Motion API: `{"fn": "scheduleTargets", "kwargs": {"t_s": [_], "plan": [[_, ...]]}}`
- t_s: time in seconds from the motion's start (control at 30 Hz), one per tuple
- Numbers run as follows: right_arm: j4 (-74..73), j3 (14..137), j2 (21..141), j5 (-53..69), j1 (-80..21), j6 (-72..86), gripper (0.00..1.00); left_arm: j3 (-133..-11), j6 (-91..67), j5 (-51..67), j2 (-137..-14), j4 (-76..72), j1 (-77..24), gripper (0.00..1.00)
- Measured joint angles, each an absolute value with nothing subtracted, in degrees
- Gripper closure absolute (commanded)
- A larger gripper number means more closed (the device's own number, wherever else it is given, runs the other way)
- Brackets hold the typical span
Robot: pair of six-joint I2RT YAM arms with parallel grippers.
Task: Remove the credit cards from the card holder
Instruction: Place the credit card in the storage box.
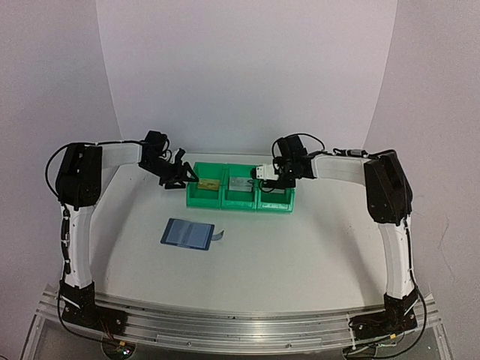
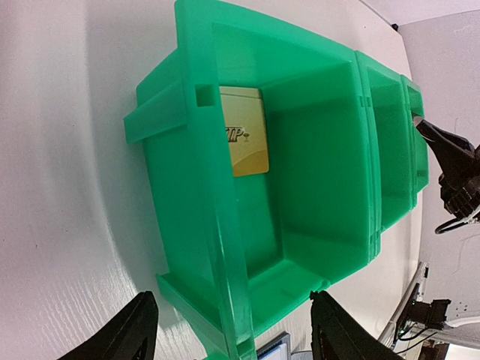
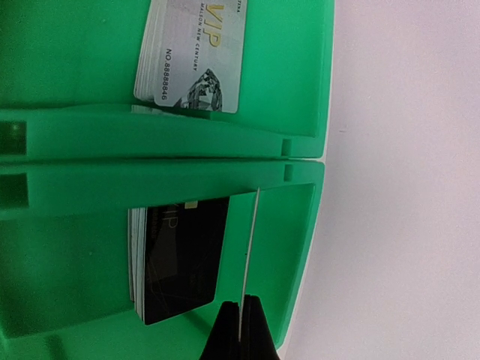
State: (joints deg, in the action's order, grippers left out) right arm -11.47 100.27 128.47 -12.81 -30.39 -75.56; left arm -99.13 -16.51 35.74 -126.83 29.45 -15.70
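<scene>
The blue card holder (image 1: 187,233) lies open on the table in front of the bins, its tab pointing right. My left gripper (image 2: 232,339) hangs open and empty over the left green bin (image 2: 315,187), where a gold credit card (image 2: 244,140) lies. My right gripper (image 3: 241,330) is shut on a thin card (image 3: 249,247), seen edge-on, above the right bin (image 3: 75,285). A black card (image 3: 180,259) lies there on top of a stack. A silver card (image 3: 191,56) lies in the middle bin (image 3: 67,52).
The three green bins (image 1: 240,196) stand side by side at the back middle of the table (image 1: 300,255). A curved white backdrop rises behind them. A corner of the card holder (image 2: 274,351) shows at the bottom of the left wrist view.
</scene>
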Motion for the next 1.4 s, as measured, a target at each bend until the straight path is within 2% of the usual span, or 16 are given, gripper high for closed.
{"fn": "scheduleTargets", "kwargs": {"t_s": [0.27,0.73,0.87,1.03,1.4], "plan": [[-7.14,98.24,128.68,-13.40,-30.41,-80.83,1.00,-99.80,-16.53,36.50,-128.15,29.38,-15.94,0.31],[9.32,88.67,127.48,-13.23,-30.61,-90.46,1.00,-102.41,-16.29,39.74,-129.85,29.21,-16.34,0.31],[10.76,87.99,127.48,-12.68,-30.61,-92.93,0.93,-103.47,-16.29,40.11,-130.69,29.43,-16.30,0.31],[11.26,87.11,127.48,-11.03,-30.84,-93.87,0.74,-104.27,-16.31,40.31,-131.46,29.47,-16.29,0.31],[9.30,87.85,127.48,-8.65,-30.94,-89.54,0.40,-104.27,-16.36,40.47,-131.46,29.47,-16.29,0.31]]}}
